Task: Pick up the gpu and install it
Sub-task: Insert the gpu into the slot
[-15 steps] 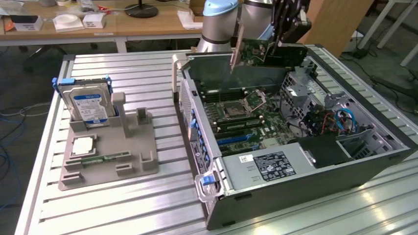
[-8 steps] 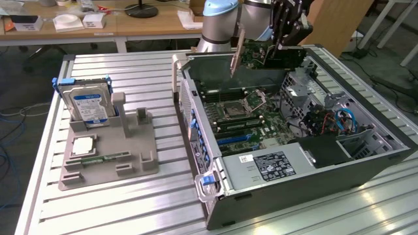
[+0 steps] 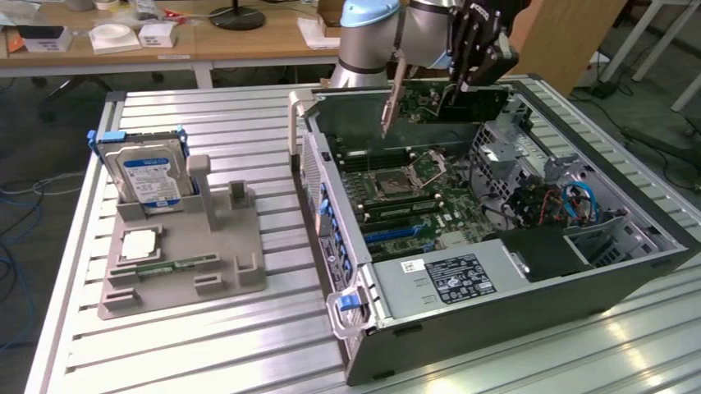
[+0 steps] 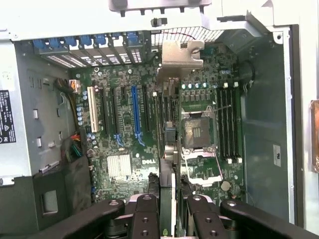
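Step in hand: carry and align. The pick-up is done and the install is not yet made.

End effector: the gripper (image 3: 471, 82) pinches the gpu (image 3: 449, 103) by its upper edge, a finger on each face. In the wrist view the fingers (image 4: 147, 214) flank the card, which is seen edge-on between them.

Position of the card: it is upright and held in the air over the far end of the open computer case (image 3: 493, 295), above the motherboard (image 3: 395, 189) and apart from it. The metal end bracket (image 4: 179, 57) points toward the rear wall of the case, where the row of blue slot latches (image 4: 82, 42) sits. The card's lower edge is not in any slot.

Alignment, from the wrist view: the card's line falls beside the CPU socket (image 4: 197, 127), among the black slots. The long blue slot (image 4: 134, 112) lies off to one side, between the card and the white slot (image 4: 91, 109). The camera's angle may exaggerate this offset — I cannot tell how much.

Judgement on what seating calls for:
- The card edge has to sit parallel to the chosen slot and directly over it.
- The bracket has to line up with its opening in the rear wall.
- The descent has to be straight and level — any tilt risks the connector catching on the slot wall or on nearby parts of the board.

Elsewhere: the hard drive (image 3: 148, 172) and the memory stick (image 3: 176, 265) sit in the grey holder (image 3: 235, 283) on the table (image 3: 219, 345), well apart from the case.
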`<state>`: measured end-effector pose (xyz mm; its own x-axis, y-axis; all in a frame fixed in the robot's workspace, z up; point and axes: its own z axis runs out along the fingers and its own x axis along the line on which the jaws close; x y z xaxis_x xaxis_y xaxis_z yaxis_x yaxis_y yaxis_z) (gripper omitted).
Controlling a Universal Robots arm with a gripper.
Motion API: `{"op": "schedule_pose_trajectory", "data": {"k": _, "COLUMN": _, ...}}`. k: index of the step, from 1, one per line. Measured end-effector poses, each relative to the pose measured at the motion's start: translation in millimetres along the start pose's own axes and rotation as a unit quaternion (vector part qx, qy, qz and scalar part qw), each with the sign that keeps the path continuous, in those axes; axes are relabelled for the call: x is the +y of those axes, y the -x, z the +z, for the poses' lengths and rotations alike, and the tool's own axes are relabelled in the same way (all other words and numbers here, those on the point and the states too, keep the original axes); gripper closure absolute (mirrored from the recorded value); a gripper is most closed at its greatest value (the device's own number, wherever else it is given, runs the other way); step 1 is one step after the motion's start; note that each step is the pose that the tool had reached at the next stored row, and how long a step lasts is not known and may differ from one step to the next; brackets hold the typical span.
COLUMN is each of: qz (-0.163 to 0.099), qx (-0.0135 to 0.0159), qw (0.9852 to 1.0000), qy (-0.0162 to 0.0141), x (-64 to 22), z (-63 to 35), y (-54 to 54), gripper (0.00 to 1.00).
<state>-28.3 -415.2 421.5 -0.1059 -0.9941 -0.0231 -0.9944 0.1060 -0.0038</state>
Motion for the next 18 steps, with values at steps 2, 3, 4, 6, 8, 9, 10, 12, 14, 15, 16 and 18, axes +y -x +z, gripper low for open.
{"op": "schedule_pose_trajectory", "data": {"k": 2, "qz": 0.0, "qx": 0.0, "qw": 1.0, "qy": 0.0001, "x": 1.3, "z": 3.6, "y": -0.6, "gripper": 0.74}}
{"op": "schedule_pose_trajectory", "data": {"k": 3, "qz": 0.0, "qx": 0.0, "qw": 1.0, "qy": 0.0001, "x": 2.1, "z": 5.4, "y": -0.9, "gripper": 0.74}}
{"op": "schedule_pose_trajectory", "data": {"k": 4, "qz": 0.0, "qx": 0.0, "qw": 1.0, "qy": 0.0001, "x": 2.8, "z": 7.2, "y": -1.1, "gripper": 0.74}}
{"op": "schedule_pose_trajectory", "data": {"k": 6, "qz": 0.0, "qx": 0.0001, "qw": 1.0, "qy": 0.0001, "x": 3.7, "z": 10.8, "y": -1.6, "gripper": 0.74}}
{"op": "schedule_pose_trajectory", "data": {"k": 8, "qz": 0.0, "qx": 0.0, "qw": 1.0, "qy": 0.0001, "x": 4.4, "z": 14.4, "y": -2.3, "gripper": 0.74}}
{"op": "schedule_pose_trajectory", "data": {"k": 9, "qz": 0.0, "qx": 0.0, "qw": 1.0, "qy": 0.0001, "x": 5.0, "z": 16.2, "y": -3.1, "gripper": 0.74}}
{"op": "schedule_pose_trajectory", "data": {"k": 10, "qz": 0.0, "qx": 0.0, "qw": 1.0, "qy": 0.0001, "x": 5.6, "z": 18.0, "y": -4.2, "gripper": 0.74}}
{"op": "schedule_pose_trajectory", "data": {"k": 12, "qz": 0.0, "qx": 0.0, "qw": 1.0, "qy": 0.0001, "x": 6.6, "z": 21.7, "y": -7.0, "gripper": 0.74}}
{"op": "schedule_pose_trajectory", "data": {"k": 14, "qz": 0.0, "qx": 0.0001, "qw": 1.0, "qy": 0.0001, "x": 6.9, "z": 25.1, "y": -10.6, "gripper": 0.74}}
{"op": "schedule_pose_trajectory", "data": {"k": 15, "qz": 0.0, "qx": -0.0001, "qw": 1.0, "qy": 0.0001, "x": 6.8, "z": 27.0, "y": -11.7, "gripper": 0.74}}
{"op": "schedule_pose_trajectory", "data": {"k": 16, "qz": 0.0, "qx": -0.0001, "qw": 1.0, "qy": 0.0001, "x": 6.7, "z": 28.8, "y": -13.0, "gripper": 0.74}}
{"op": "schedule_pose_trajectory", "data": {"k": 18, "qz": 0.0, "qx": 0.0, "qw": 1.0, "qy": 0.0001, "x": 6.5, "z": 32.3, "y": -15.7, "gripper": 0.74}}
